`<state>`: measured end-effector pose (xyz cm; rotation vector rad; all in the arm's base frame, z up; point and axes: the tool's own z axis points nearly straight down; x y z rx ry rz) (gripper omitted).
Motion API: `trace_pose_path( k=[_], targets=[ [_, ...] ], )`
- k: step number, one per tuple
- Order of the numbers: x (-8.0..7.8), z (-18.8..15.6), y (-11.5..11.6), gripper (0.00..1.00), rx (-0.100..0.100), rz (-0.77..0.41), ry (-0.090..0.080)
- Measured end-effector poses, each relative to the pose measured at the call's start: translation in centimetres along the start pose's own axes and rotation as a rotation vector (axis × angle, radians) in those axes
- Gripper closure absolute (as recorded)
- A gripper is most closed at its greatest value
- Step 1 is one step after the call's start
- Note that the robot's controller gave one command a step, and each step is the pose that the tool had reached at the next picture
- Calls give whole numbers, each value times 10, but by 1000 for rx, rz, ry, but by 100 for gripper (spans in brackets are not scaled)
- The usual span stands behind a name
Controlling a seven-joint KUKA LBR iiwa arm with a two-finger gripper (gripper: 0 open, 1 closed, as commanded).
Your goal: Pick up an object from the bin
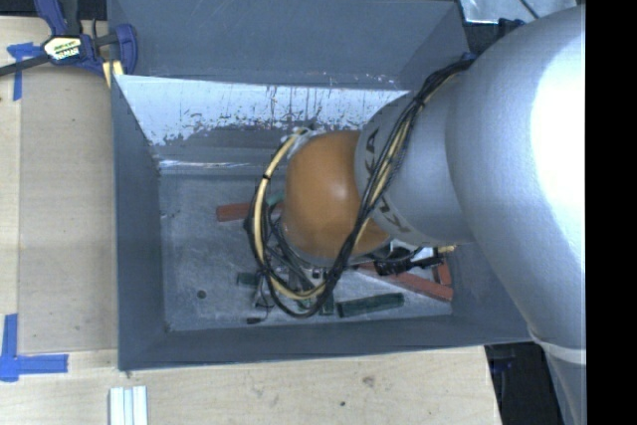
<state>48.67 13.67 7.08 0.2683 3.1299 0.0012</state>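
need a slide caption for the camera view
KUKA arm reaching down into the grey metal bin, its orange wrist cover near a dark green stick and a red-brown flat piece

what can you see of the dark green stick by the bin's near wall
The dark green stick is long, thin and straight, dull-looking, lying flat on the bin floor along the near wall. Its left end passes under the arm's cables; a reddish-brown strip lies just beyond its right end.
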Motion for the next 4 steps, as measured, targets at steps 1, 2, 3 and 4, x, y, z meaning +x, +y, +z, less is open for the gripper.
trace_pose_path(
  k=[1, 2, 3, 4],
  targets=[
    [0, 0, 0, 100, 0, 0, 0],
    [1, -32, -1, 100, 1, 1, 1],
    [-1, -48, 0, 100, -1, 1, -5],
    [-1, -49, 0, 100, -1, 2, -3]
  ],
)
